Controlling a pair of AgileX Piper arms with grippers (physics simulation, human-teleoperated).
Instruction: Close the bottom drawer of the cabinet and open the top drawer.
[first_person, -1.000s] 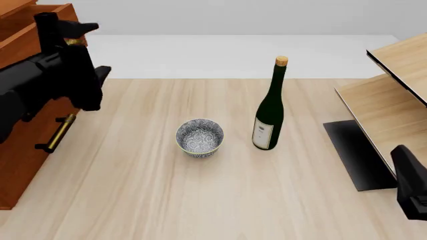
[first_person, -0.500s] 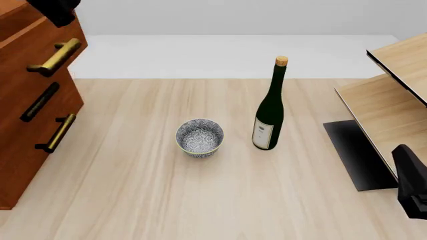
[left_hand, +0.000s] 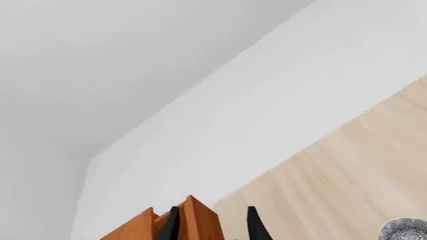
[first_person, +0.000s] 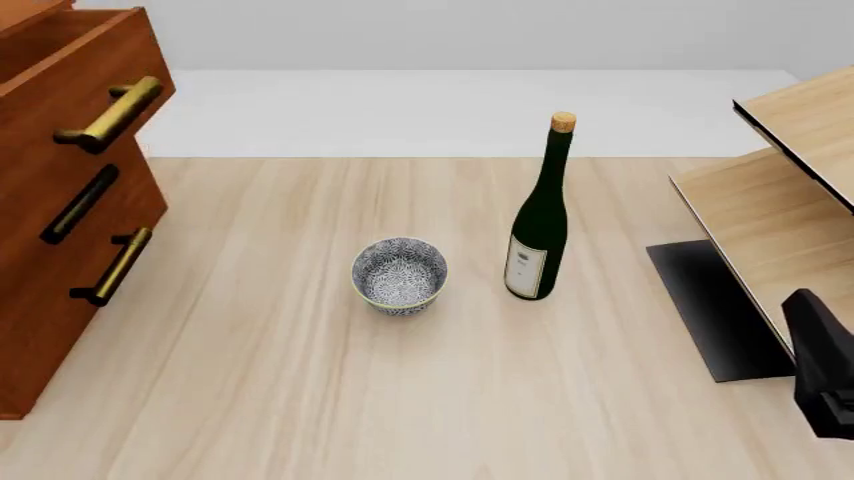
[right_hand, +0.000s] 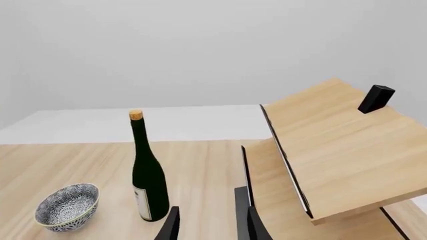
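Cabinet first, in your front view: it stands at the left edge of the tabletop, drawer fronts facing right toward the bowl. The top drawer juts out past the two below it, its brass bar handle running along the front face. The bottom drawer sits flush with the middle one, pushed in. A green bottle stands upright just right of the bowl, and the pale shelf unit fills the right edge. Half a second ago your left arm still showed at the upper left corner above the top drawer; now it is out of this view. Your right arm has not moved.

Left wrist view: your left claw has its fingertips parted a little with nothing between them, one tip in front of a reddish-brown wooden corner, whose part you cannot tell.

Right wrist view: your right claw is parted and empty, pointing between the bottle and shelf unit.
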